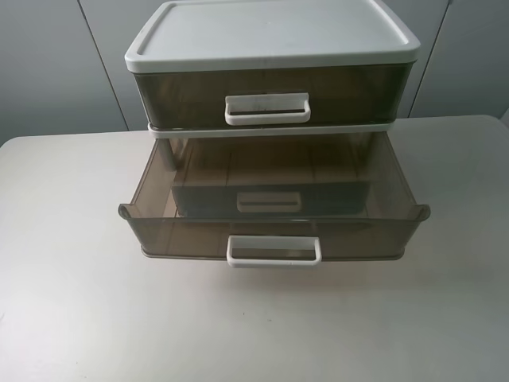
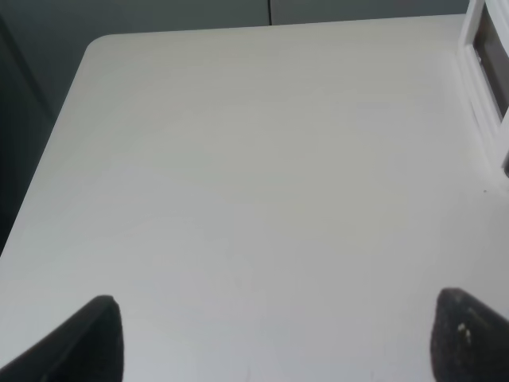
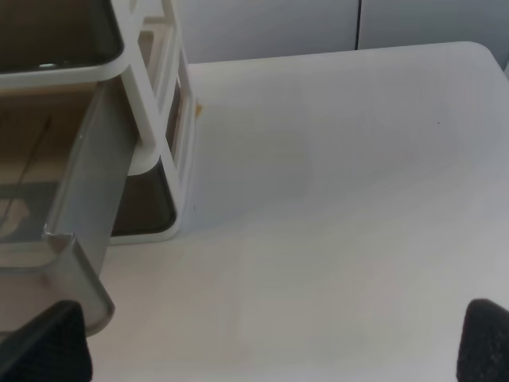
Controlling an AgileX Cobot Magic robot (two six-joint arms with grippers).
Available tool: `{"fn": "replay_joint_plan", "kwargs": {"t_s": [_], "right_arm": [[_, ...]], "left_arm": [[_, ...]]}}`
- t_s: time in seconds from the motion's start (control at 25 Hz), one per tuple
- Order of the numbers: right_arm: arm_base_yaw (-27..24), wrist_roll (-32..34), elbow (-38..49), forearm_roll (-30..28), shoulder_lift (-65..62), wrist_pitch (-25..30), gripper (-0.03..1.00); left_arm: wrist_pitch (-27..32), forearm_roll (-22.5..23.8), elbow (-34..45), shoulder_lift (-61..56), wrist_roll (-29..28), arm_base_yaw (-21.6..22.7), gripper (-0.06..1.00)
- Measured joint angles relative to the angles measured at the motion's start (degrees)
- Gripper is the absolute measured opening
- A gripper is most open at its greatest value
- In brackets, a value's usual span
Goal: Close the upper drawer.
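Note:
The upper drawer [image 1: 267,95], smoky translucent with a white loop handle [image 1: 267,109], sits pushed in flush under the unit's white top [image 1: 270,32]. The matching drawer below it [image 1: 274,231] is pulled far out toward the table's front, and its white handle [image 1: 274,251] faces me. Neither gripper shows in the high view. My left gripper [image 2: 274,342] is open and empty over bare table, with the unit's white frame [image 2: 487,72] off to one side. My right gripper [image 3: 270,350] is open and empty beside the pulled-out drawer's corner [image 3: 79,263].
The unit stands at the back middle of a pale table [image 1: 71,318]. Through the pulled-out drawer a further handle shape [image 1: 269,200] shows; I cannot tell whether it is another drawer or a reflection. Grey wall panels stand behind the table.

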Motion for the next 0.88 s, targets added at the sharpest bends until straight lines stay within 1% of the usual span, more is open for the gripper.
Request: {"fn": "replay_joint_plan", "kwargs": {"t_s": [0.88], "right_arm": [[0.0,0.0,0.0,0.0,0.0,0.0,0.7]], "left_arm": [[0.0,0.0,0.0,0.0,0.0,0.0,0.74]]}}
